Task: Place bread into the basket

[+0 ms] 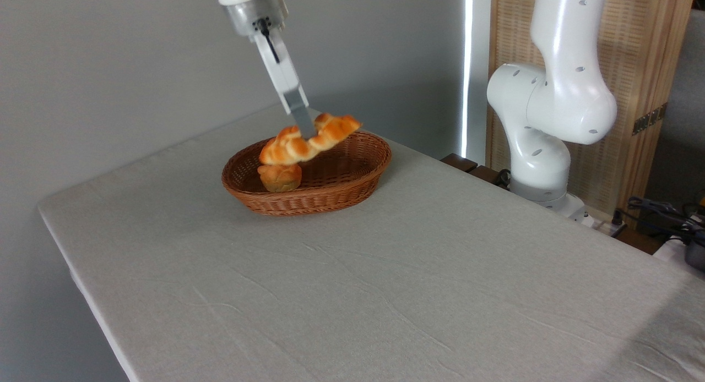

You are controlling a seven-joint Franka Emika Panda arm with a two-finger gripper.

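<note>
1. Bread [308,140] hangs tilted over the basket [352,178], its right end higher, pinched mid-length by the gripper [306,130], whose jaws are closed on it.
2. A bun [280,176] sits inside at the left, just under the bread's low end.
3. Risk: dropped from here, the bread could land on the bun and roll over the near rim.

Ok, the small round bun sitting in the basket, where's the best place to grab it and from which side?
Grip the round bun across its middle, coming from above. It sits low against the wicker basket's near-left wall, so a sideways approach looks blocked. The braided loaf, held in the pincer, hangs right over it and would probably need moving first.
</note>
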